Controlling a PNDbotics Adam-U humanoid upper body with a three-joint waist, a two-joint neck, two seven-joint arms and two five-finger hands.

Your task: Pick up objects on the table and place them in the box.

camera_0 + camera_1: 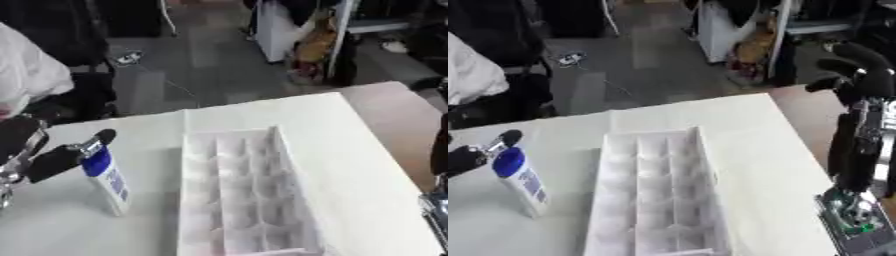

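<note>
A white bottle [115, 189] with a blue cap and a blue label stands slightly tilted on the white-covered table [350, 165], at the left. My left hand [54, 160] comes in from the left edge, and its finger and thumb pinch the bottle's top at the cap. A long white box [241, 195] split into several small compartments lies in the middle, just right of the bottle; its cells look empty. My right hand [859, 62] is raised at the far right, beyond the table's edge, with its fingers loosely bent and nothing in them.
A bare wooden tabletop [394, 110] shows past the white cover's right edge. Beyond the far edge is grey floor, with chairs and clutter [311, 45] further back. My right forearm [855, 150] stands upright beside the table's right side.
</note>
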